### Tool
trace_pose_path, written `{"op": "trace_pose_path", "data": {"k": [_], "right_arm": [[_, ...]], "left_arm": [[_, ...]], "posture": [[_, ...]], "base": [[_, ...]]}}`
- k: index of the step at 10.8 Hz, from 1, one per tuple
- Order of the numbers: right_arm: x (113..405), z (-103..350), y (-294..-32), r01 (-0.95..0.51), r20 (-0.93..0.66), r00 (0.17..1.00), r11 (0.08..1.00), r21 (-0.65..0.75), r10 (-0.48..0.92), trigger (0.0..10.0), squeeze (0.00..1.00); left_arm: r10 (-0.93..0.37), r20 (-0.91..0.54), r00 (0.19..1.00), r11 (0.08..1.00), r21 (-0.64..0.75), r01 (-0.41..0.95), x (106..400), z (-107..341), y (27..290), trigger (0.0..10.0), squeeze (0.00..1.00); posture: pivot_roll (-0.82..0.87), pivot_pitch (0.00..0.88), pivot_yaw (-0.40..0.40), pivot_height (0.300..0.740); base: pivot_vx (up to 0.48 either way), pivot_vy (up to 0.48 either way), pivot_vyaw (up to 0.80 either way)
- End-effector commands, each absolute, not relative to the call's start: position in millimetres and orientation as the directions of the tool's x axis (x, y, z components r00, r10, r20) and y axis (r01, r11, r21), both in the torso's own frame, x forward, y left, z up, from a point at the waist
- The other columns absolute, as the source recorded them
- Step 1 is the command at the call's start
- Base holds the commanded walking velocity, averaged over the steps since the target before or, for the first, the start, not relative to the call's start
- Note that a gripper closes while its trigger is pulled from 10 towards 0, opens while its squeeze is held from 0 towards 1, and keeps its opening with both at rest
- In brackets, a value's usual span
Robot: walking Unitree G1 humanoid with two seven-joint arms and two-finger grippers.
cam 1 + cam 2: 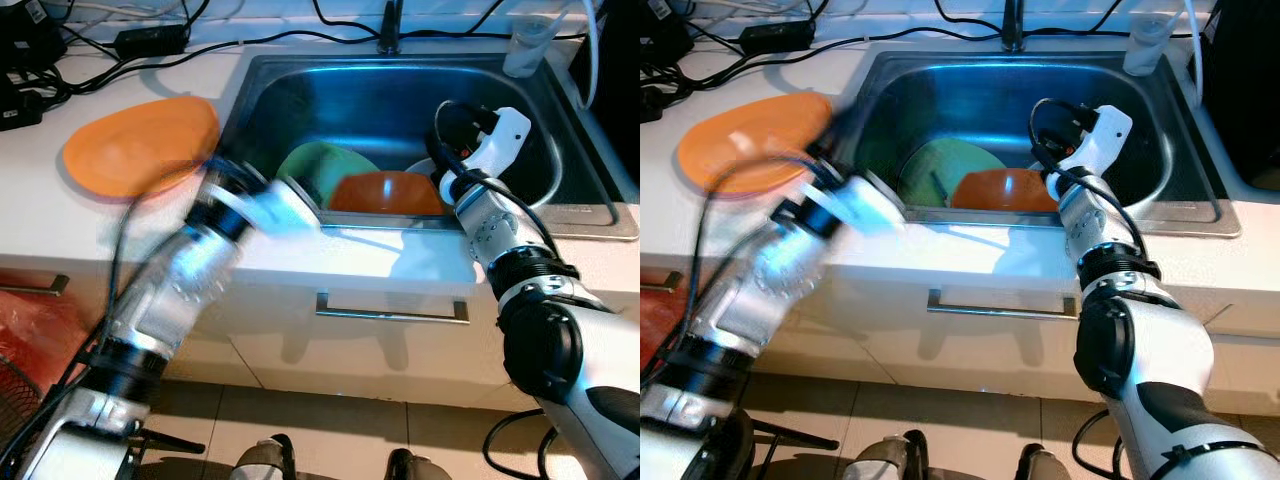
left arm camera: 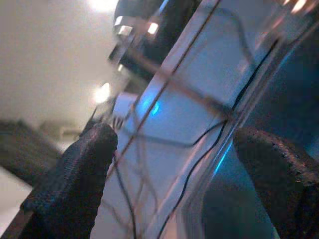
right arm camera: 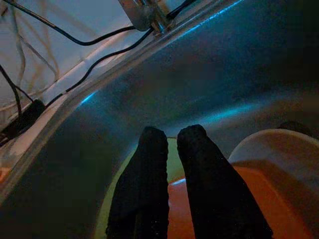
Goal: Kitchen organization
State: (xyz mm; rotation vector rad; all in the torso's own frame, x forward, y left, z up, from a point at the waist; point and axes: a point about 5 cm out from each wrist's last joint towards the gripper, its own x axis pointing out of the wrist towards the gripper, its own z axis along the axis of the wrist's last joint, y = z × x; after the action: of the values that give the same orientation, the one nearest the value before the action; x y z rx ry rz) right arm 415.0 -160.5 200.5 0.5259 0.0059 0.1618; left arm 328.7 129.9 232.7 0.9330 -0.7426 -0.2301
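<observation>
A steel sink point(image 1: 400, 90) holds a green plate point(image 1: 315, 165), an orange bowl point(image 1: 385, 192) and a white bowl point(image 1: 425, 167) at its front. An orange plate point(image 1: 140, 145) lies on the white counter to the sink's left. My left arm is blurred with motion; its gripper point(image 1: 295, 205) is at the sink's front-left rim, and its fingers point(image 2: 75, 179) stand wide apart, open and holding nothing. My right arm point(image 1: 500, 140) reaches into the sink over the orange bowl. The right gripper point(image 3: 172, 144) is shut on nothing, above the green plate point(image 3: 174, 164) and the orange bowl point(image 3: 289, 209).
A faucet point(image 1: 388, 30) stands behind the sink, with a clear cup point(image 1: 525, 45) at the back right corner. Black cables and a power brick point(image 1: 150, 40) lie along the counter's back left. A drawer handle point(image 1: 390, 313) sits below the sink front.
</observation>
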Motion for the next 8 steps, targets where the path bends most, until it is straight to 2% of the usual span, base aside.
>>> {"op": "trace_pose_path", "data": {"k": [1,2,3,5,7,8], "right_arm": [[413.3,197.0,-156.7,-0.180,0.047,0.982,0.844,0.505,0.182,10.0,0.13],[411.4,194.0,-152.9,-0.210,0.053,0.976,0.846,0.490,0.212,10.0,0.12],[409.9,192.3,-150.4,-0.231,0.060,0.971,0.847,0.478,0.231,10.0,0.08],[406.7,190.8,-145.4,-0.265,0.080,0.963,0.843,0.468,0.258,10.0,0.07],[393.5,199.5,-126.2,-0.402,0.141,0.915,0.821,0.406,0.379,10.0,0.06],[382.6,206.6,-111.1,-0.498,0.161,0.865,0.775,0.389,0.475,10.0,0.06]], "left_arm": [[-0.408,0.501,0.763,0.620,0.766,-0.171,335.3,236.0,142.5,10.0,1.00],[-0.326,0.491,0.807,0.641,0.743,-0.193,342.9,231.3,154.1,10.0,1.00],[-0.269,0.484,0.833,0.670,0.715,-0.200,347.3,228.4,160.0,10.0,1.00],[-0.175,0.470,0.865,0.726,0.655,-0.208,353.5,223.3,168.4,10.0,1.00],[0.007,0.360,0.933,0.835,0.511,-0.203,369.1,207.7,186.3,10.0,1.00],[0.073,0.310,0.948,0.860,0.462,-0.217,373.8,204.7,198.0,10.0,1.00]], "posture": [[0.12,0.134,0.037,0.740],[0.09,0.125,0.023,0.740],[0.06,0.112,0.009,0.740],[0.03,0.099,-0.003,0.740],[-0.01,0.072,-0.021,0.740],[-0.02,0.066,-0.024,0.740]], "base": [[0.000,0.000,0.00],[0.000,0.000,0.00],[0.000,0.000,0.00],[0.000,0.000,0.00],[0.000,0.000,0.00],[0.000,0.000,0.00]]}}
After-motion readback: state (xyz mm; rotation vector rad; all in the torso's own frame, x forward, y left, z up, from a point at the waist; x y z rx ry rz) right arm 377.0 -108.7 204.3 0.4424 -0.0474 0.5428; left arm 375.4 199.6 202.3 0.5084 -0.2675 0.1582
